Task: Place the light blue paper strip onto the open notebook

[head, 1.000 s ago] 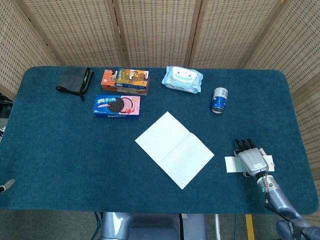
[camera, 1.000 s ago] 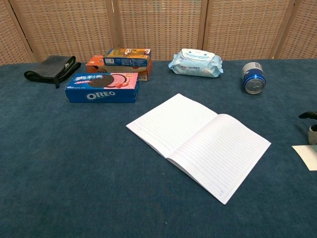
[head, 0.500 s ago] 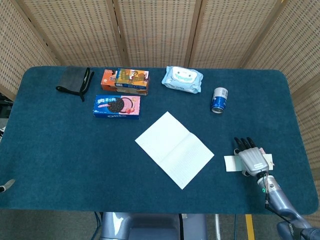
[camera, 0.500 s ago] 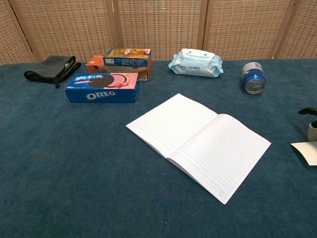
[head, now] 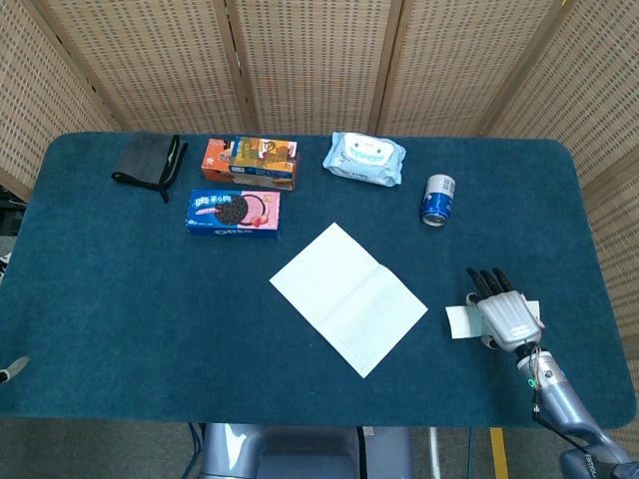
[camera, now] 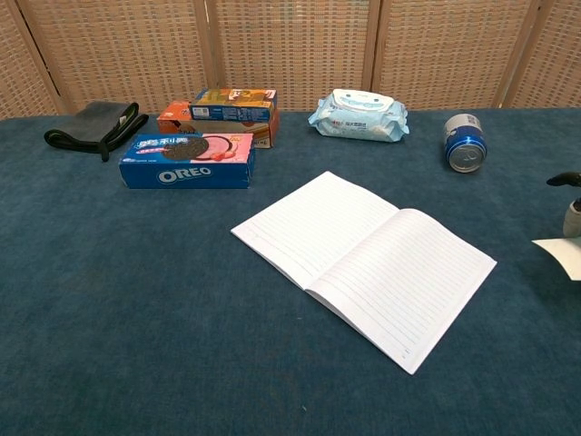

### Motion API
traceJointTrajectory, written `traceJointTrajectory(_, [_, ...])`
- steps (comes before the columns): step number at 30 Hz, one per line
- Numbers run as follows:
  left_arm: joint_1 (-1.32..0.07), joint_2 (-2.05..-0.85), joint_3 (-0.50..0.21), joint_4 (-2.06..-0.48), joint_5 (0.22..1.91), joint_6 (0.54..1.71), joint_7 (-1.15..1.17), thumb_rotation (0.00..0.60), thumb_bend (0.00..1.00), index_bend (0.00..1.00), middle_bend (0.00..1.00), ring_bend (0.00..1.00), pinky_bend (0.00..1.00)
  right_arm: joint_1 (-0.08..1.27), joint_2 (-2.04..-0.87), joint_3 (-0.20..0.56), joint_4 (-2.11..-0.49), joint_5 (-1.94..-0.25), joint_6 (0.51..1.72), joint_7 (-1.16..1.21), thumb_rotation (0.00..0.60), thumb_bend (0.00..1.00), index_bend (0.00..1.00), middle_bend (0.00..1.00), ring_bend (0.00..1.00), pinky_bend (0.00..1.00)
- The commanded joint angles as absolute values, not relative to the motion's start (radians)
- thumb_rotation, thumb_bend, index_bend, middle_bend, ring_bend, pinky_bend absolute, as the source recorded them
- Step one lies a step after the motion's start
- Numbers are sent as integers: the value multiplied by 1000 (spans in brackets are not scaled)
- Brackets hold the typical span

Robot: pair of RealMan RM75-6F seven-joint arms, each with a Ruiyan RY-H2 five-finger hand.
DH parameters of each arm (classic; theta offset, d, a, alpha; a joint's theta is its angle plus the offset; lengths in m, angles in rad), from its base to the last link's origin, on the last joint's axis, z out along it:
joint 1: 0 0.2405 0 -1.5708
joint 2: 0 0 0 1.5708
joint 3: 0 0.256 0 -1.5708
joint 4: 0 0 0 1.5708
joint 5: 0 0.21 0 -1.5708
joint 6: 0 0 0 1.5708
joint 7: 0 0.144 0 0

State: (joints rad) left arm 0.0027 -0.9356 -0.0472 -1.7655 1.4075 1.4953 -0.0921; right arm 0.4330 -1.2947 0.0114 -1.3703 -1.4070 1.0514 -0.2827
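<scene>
The light blue paper strip [head: 461,321] is a thin, pale, flat piece, almost white with a weak blue-green tone, and it looks rectangular. It is near the right edge of the table [head: 120,299], toward the front, just beside the right corner of the open notebook [head: 348,298] but not touching it. In the chest view only its left end [camera: 561,256] shows at the right border of the picture, and this end seems to be lifted a little from the cloth.

The right hand [head: 504,311] is over the middle and right part of the strip, palm down, with the dark fingers stretched toward the back edge. Its thumb side seems to press against the paper, so the hand appears to hold the strip, though the contact itself is hidden under the palm. Of the left hand only a fingertip shows, at the left edge of the head view.

The notebook lies open and flat at the middle of the table, with blank lined pages, turned diagonally. Along the back edge there are a black pouch [head: 150,161], an orange box [head: 250,162], a blue Oreo box [head: 234,212] in front of it, a pack of wet wipes [head: 364,158] and a blue can [head: 437,200] lying on its side.
</scene>
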Motion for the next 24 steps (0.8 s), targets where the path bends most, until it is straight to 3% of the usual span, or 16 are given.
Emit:
traceJointTrajectory(1, [2, -934, -48, -1766, 1407, 1494, -96, 600, 0, 0, 0, 0, 0, 446, -1270, 24, -1410, -1428, 1070, -313, 600, 208, 578, 0, 0, 1])
traceJointTrajectory(8, [-10, -924, -57, -1767, 1382, 1468, -106, 600, 0, 0, 0, 0, 0, 527, -1190, 94, -1561, -1419, 1049, -507, 600, 208, 578, 0, 0, 7])
traceJointTrajectory(15, [-40, -913, -74, -1771, 1331, 1407, -109, 600, 0, 0, 0, 0, 0, 665, -1147, 186, -1667, -1339, 938, -694, 600, 234, 578, 0, 0, 36])
traceJointTrajectory(24, [-73, -910, -99, -1762, 1272, 1352, -119, 600, 0, 0, 0, 0, 0, 858, -1220, 251, -1702, -1211, 813, -881, 600, 250, 578, 0, 0, 37])
